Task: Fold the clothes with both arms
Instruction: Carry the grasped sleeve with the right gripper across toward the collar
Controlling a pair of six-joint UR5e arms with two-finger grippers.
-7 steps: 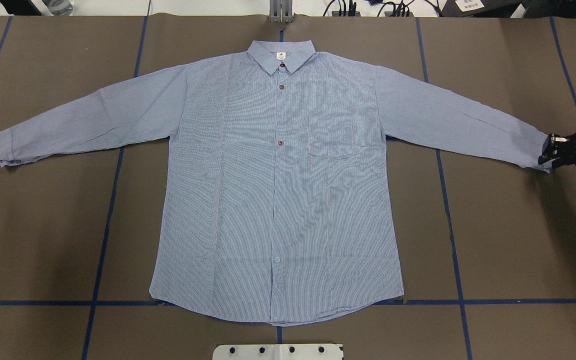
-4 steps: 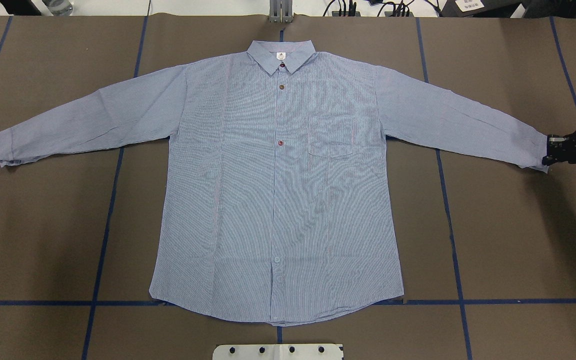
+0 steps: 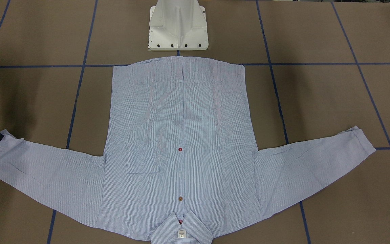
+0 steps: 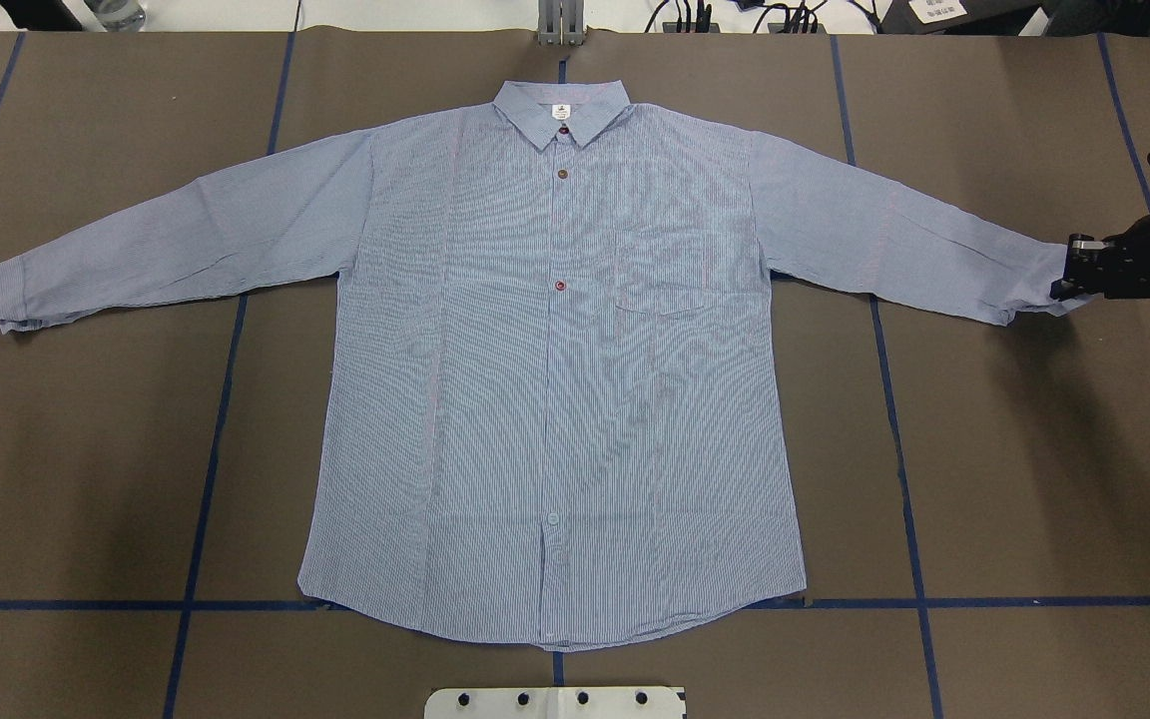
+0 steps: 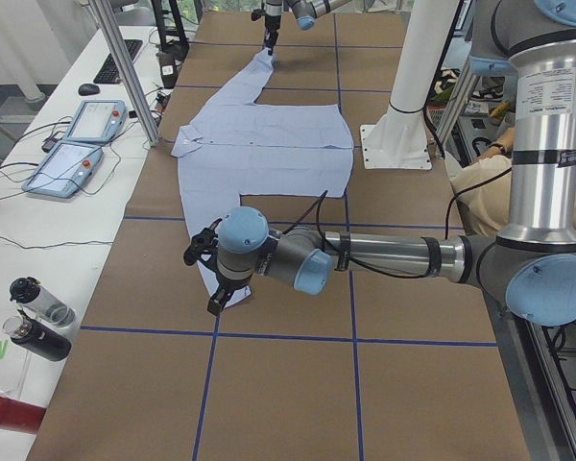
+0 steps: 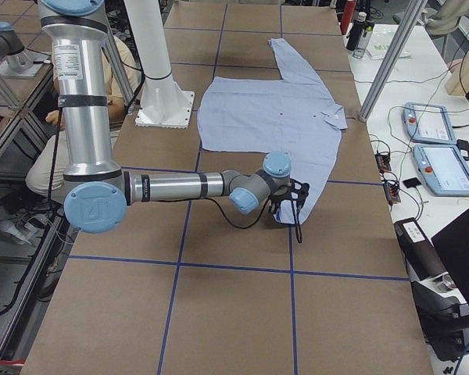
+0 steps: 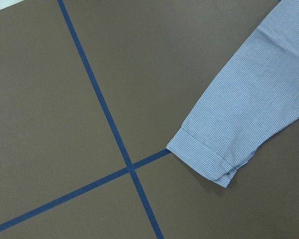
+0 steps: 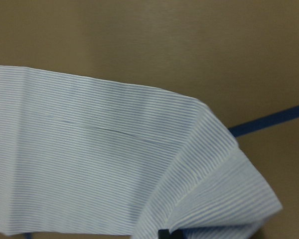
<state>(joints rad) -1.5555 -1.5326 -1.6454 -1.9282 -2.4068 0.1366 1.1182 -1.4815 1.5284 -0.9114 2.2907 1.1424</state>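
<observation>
Spread shirt (image 4: 555,399); right gripper (image 4: 1064,287), at its 3 o'clock, clamps 1 cuff (image 4: 1034,292); left gripper (image 5: 204,280): jaw state cannot be told.

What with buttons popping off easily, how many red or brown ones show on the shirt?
3, down the shirt front: a red collar button, a brown button below it, a red chest button beside the pocket. Others may be hidden.
</observation>
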